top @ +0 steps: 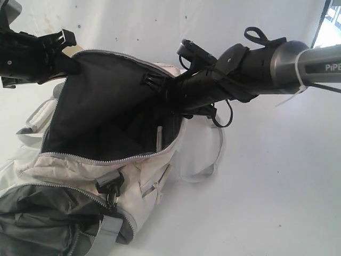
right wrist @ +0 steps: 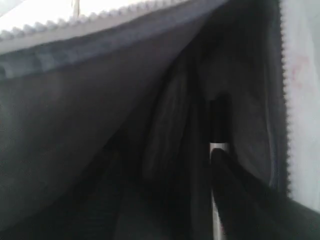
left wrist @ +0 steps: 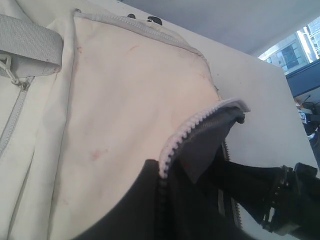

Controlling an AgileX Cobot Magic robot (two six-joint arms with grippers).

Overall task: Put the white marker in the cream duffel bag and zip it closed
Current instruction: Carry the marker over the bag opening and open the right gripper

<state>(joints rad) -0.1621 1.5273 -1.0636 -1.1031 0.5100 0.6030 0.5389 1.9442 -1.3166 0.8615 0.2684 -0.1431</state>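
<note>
My left tool pinches the raised rim of the cream duffel bag, jaws pressed together on the fabric beside the zip teeth, holding the main opening wide over the dark lining. My right tool reaches into the opening from the right side. Its tips are dim against the lining, but they are partly spread. The white marker stands nearly upright inside the bag, against the lining by the near zip. In the right wrist view its black cap and white barrel sit just beside one dark finger. The bag lies on the white tabletop, unzipped.
</note>
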